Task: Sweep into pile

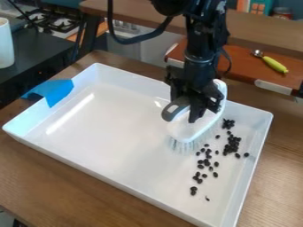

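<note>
Wooden tabletop, a scatter waiting to become a pile

Against a backdrop of a toy stove near 11 o'clock and a yellow-handled scoop near 1 o'clock, a white tray lies at a slant. Its raised walls probably serve to keep anything swept from escaping. Blue tape grips the rim at the tray's 10 o'clock, presumably to stop the tray from sliding under a stroke.

The black gripper hangs over the tray toward 2 o'clock, closed on a scrub brush. It holds the brush from above, near the grey handle end, which leaves the bristles free to face down onto the tray floor. The brush tilts, its far part rising toward the tray's 2 o'clock wall.

The black beans lie in a loose, broken band from the tray's 3 o'clock round to 5 o'clock, thicker in a few clusters, with strays at either side. The bristles sit just beside them, on the inner side, well placed to push toward the near wall as a backstop.

Sweeping looks to be the step in hand, with the gathering only partial. Short, low strokes from the 5 o'clock end would seem wise; a hard flick could roll the smooth beans apart or slip them past the brush's edge.
</note>
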`<state>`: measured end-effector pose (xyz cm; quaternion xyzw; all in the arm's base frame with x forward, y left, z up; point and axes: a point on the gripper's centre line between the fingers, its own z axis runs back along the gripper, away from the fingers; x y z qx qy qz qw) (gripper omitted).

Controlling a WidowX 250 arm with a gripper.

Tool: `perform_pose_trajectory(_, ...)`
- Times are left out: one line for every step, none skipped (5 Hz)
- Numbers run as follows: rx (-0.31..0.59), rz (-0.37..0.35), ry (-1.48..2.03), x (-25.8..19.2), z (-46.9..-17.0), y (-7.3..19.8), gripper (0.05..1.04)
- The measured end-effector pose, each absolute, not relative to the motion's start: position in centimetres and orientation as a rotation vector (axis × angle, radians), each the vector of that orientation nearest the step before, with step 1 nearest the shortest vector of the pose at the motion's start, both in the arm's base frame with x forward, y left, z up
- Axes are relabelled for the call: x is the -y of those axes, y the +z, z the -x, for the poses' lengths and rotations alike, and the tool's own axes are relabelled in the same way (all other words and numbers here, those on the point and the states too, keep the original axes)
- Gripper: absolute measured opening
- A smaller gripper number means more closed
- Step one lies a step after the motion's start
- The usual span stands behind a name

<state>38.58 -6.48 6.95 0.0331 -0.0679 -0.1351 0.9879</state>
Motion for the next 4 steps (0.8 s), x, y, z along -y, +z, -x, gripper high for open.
perform_pose_trajectory(0.141, -0.064, -0.311, 6.8, -38.6, 7.0, 0.498)
perform_pose_trajectory(0.147, -0.034, -0.396, 7.4, -38.7, 7.0, 0.498)
perform_pose_trajectory(0.152, -0.009, -0.482, 7.9, -38.6, 7.0, 0.498)
perform_pose_trajectory(0.149, -0.011, -0.527, 7.9, -38.5, 7.0, 0.498)
